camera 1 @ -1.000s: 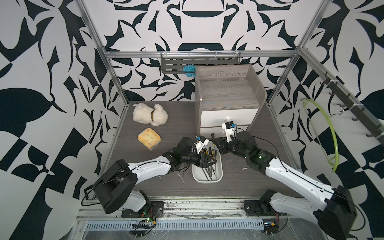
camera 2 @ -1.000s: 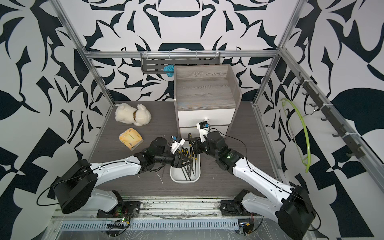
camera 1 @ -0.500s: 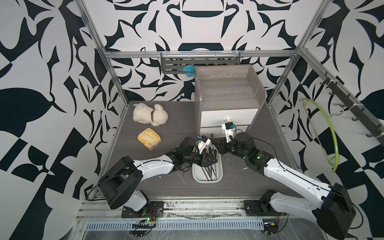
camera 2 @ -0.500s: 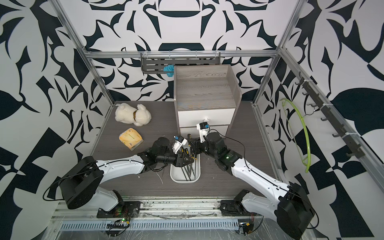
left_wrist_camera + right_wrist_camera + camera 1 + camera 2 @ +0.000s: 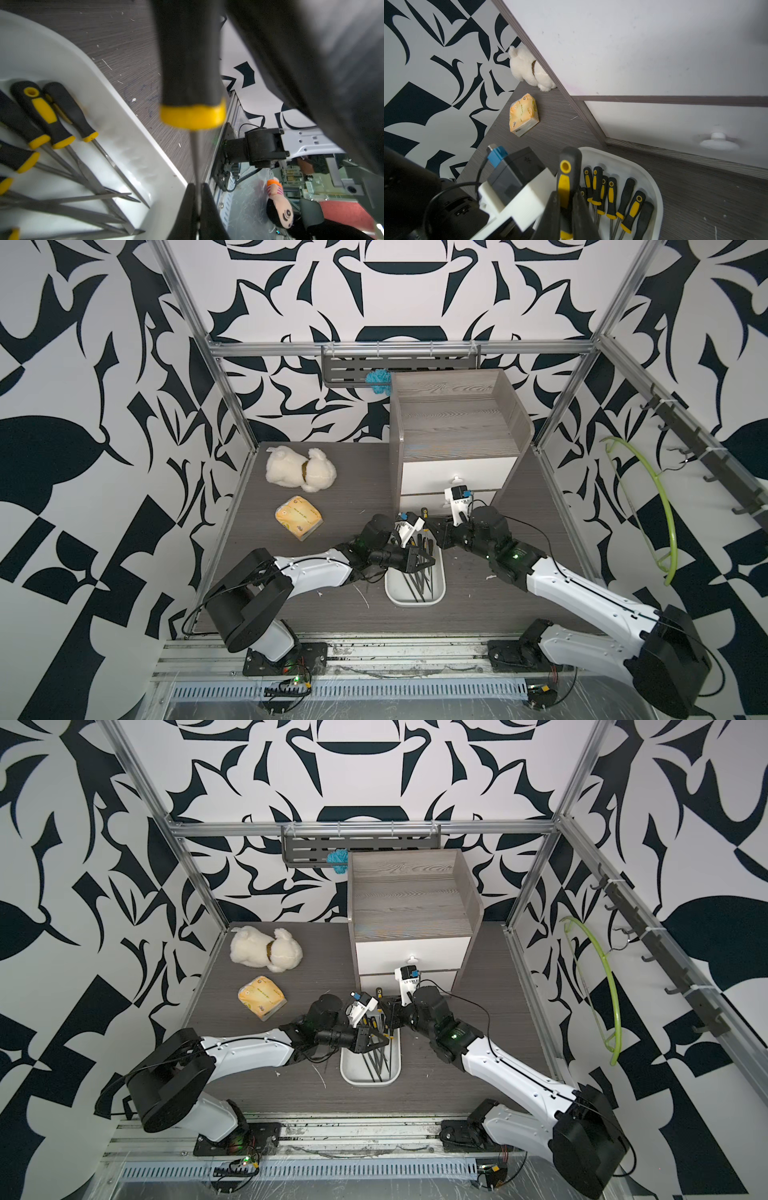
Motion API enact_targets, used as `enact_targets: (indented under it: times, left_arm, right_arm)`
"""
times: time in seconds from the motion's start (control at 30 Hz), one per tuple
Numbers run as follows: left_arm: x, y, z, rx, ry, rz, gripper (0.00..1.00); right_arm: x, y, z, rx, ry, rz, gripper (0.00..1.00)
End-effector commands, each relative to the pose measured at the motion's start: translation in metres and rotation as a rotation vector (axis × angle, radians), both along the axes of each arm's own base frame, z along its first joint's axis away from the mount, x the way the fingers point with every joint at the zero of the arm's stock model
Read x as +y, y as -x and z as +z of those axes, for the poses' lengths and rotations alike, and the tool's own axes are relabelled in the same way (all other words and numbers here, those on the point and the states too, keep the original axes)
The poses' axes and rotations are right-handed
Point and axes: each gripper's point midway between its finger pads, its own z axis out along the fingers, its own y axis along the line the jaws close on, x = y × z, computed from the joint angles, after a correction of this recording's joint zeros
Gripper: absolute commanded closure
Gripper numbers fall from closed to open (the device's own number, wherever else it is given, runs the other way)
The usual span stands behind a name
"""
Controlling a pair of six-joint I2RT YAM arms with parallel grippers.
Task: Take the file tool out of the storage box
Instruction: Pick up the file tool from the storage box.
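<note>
Seemingly mid-handover: right gripper (image 5: 566, 200) clasped the file tool (image 5: 191, 62) by its handle, left gripper (image 5: 197, 188) pinched its shaft; next, one needed to release.

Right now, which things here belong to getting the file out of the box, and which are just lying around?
In the job: file tool, gripped by left gripper and right gripper; storage box, other files inside.
Lying about: plush dog; tissue pack; drawer cabinet; green hanger.
</note>
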Motion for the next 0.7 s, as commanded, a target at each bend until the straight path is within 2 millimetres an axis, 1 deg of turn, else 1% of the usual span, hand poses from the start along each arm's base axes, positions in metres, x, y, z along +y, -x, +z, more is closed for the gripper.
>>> enact_targets:
  times: [0.0,0.1,0.17,0.23,0.27,0.33,0.43,0.5,0.57,0.6,0.67]
  left_arm:
    - [-0.003,0.0,0.008,-0.021,0.021,-0.012,1.0]
    - [-0.001,-0.002,0.007,-0.026,0.006,0.001,1.0]
    - [0.001,-0.003,0.005,-0.023,-0.014,0.017,1.0]
    - [0.01,-0.008,-0.001,-0.013,-0.084,0.056,1.0]
    - [0.019,-0.01,-0.005,-0.013,-0.158,0.086,1.0]
    - [0.045,-0.014,-0.01,-0.054,-0.328,0.14,1.0]
    - [0.109,-0.025,-0.012,-0.114,-0.629,0.316,1.0]
    - [0.152,-0.023,-0.012,-0.113,-0.816,0.394,1.0]
    - [0.183,-0.015,-0.017,-0.065,-0.956,0.437,1.0]
    - [0.192,-0.011,-0.022,-0.033,-0.997,0.437,1.0]
    - [0.197,-0.003,-0.038,0.066,-1.028,0.398,1.0]
  right_arm:
    - [0.005,-0.004,0.016,-0.047,-0.045,0.008,0.97]
    - [0.005,-0.002,0.016,-0.05,-0.045,0.013,0.85]
    - [0.003,0.0,0.018,-0.061,-0.051,0.01,0.79]
    - [-0.001,0.001,0.02,-0.073,-0.05,0.001,0.75]
    - [-0.003,0.002,0.02,-0.076,-0.043,-0.005,0.75]
    - [-0.004,0.002,0.018,-0.075,-0.019,-0.005,0.74]
    - [0.0,0.0,0.012,-0.046,0.034,0.017,0.74]
    - [0.005,-0.002,0.007,-0.014,0.065,0.04,0.74]
    - [0.01,-0.003,0.001,0.014,0.078,0.06,0.73]
    - [0.012,-0.004,-0.002,0.028,0.082,0.068,0.73]
    - [0.014,-0.004,-0.007,0.047,0.095,0.078,0.73]
